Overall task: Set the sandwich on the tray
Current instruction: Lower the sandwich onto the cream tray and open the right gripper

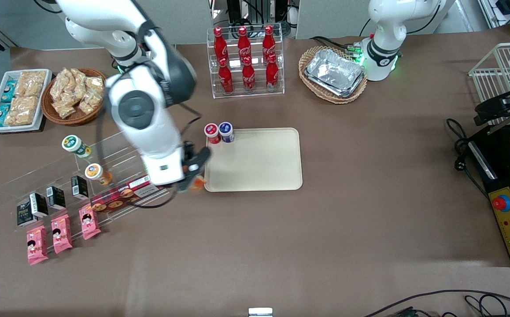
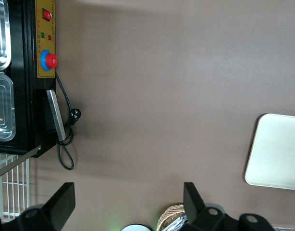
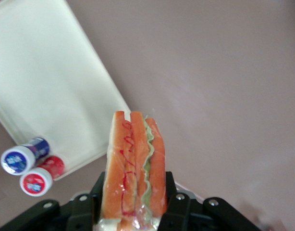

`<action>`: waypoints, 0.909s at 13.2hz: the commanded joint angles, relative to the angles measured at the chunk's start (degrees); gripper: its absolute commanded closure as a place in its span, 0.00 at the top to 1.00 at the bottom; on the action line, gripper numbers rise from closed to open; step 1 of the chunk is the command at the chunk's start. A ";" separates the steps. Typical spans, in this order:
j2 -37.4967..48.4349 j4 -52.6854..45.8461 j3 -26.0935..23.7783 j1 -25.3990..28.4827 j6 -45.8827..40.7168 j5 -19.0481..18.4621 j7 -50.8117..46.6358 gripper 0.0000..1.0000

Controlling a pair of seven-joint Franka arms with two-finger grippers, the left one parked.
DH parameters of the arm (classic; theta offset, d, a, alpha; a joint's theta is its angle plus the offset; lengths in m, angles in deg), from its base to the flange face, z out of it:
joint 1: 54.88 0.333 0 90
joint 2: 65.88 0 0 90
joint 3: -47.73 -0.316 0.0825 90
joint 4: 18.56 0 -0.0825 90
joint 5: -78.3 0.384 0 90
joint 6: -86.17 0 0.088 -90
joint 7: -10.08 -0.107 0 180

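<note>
My right gripper [image 3: 133, 202] is shut on the clear-wrapped sandwich [image 3: 134, 166], a wedge with orange-pink layers and a green strip, held between both fingers above the brown table. In the front view the gripper [image 1: 194, 175] hangs just off the cream-beige tray [image 1: 259, 163], at the tray's edge toward the working arm's end, and a bit of orange sandwich [image 1: 199, 182] shows under it. The tray also shows in the right wrist view [image 3: 46, 86] and in the left wrist view [image 2: 277, 151]. Its flat part is bare.
A red-capped bottle [image 1: 212, 133] and a blue-capped bottle [image 1: 226, 131] stand at the tray's corner. A clear rack with snacks [image 1: 79, 180], a cola bottle rack [image 1: 246, 61] and a basket of foil trays [image 1: 334, 72] lie around.
</note>
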 commanded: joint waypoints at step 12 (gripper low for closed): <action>-16.21 -0.69 -4.33 12.85 17.77 -5.77 7.18 0.50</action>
